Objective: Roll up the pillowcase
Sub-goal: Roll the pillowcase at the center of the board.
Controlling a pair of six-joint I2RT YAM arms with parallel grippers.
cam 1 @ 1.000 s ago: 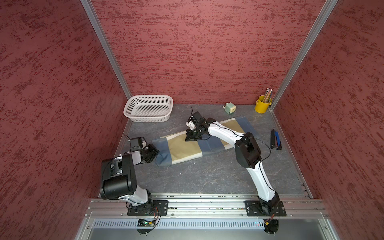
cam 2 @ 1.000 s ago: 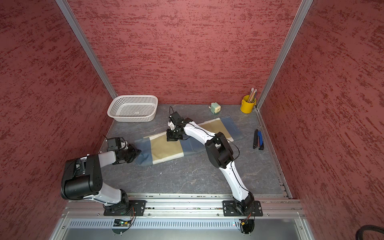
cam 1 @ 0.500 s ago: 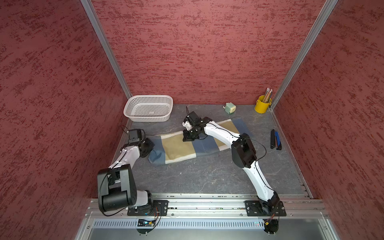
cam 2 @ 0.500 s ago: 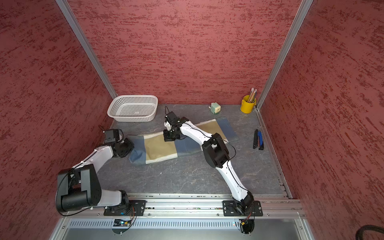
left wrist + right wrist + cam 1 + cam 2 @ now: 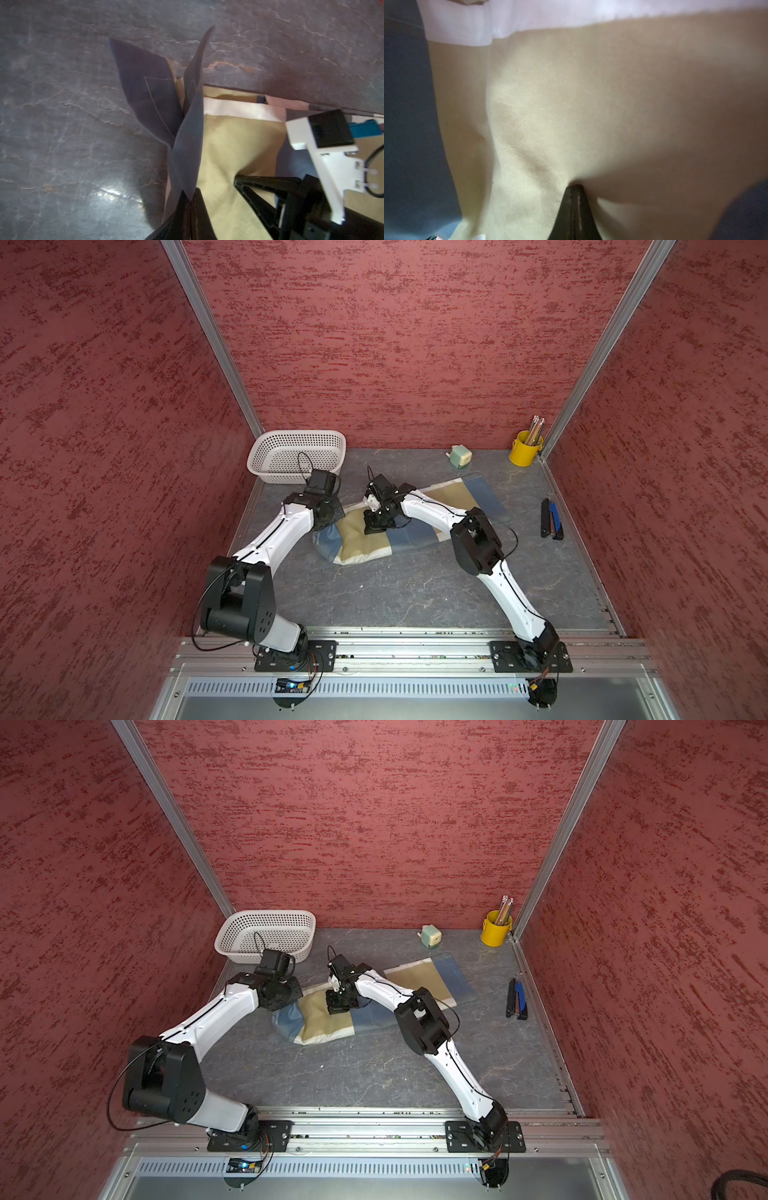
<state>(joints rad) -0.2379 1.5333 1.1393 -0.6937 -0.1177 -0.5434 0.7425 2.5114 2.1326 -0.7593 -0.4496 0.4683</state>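
Observation:
The pillowcase [image 5: 411, 536] [image 5: 324, 1027], in blue, tan and off-white blocks, lies slantwise across the middle of the grey table in both top views. Its left end is lifted and bunched. My left gripper [image 5: 332, 516] [image 5: 189, 197] is shut on a blue corner flap, which stands up from the jaws in the left wrist view. My right gripper [image 5: 374, 529] [image 5: 576, 187] sits just right of it, shut, with its tip pinched into the tan block [image 5: 591, 104]. Creases run out from that tip. The right gripper's fingers [image 5: 255, 191] show close beside the held flap.
A white basket [image 5: 297, 439] stands at the back left, just behind the left wrist. A small green sharpener [image 5: 460, 457] and a yellow cup of pencils [image 5: 525, 450] sit by the back wall. A black-and-blue stapler lies at the right edge.
My left arm has swung from the table's left edge back and to the right, carrying the pillowcase's blue end up and over. My right gripper has shifted slightly nearer on the tan block.

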